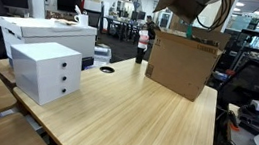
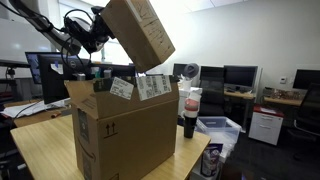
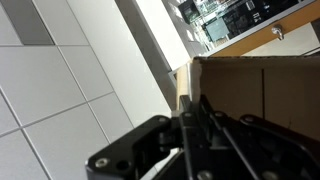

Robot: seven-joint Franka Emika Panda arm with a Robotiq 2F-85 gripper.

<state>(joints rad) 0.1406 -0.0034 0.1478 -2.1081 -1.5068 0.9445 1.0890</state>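
Small cardboard box: off the counter, held aloft and well tilted. It hangs directly above the mouth of the large open carton, with a gap of clear air between the two. Its lowest corner points down toward the carton's raised flaps.

Hand: fingers drawn together. In the wrist view they pinch a thin cardboard edge of the box, so I judge the hold is on a flap or wall and does not span the body. The box is carried to one side of the hand, away from the arm. In an exterior view its long axis slopes from upper left to lower right. The wrist camera looks up at ceiling tiles, so the hand itself is canted upward.

Both exterior views show the same stack, box over carton. The carton stands upright on the wooden counter, near its far edge.

Round about:
- A dark bottle stands just beside the carton.
- A white drawer unit sits well apart across the counter.
- A white box lies behind the drawer unit.
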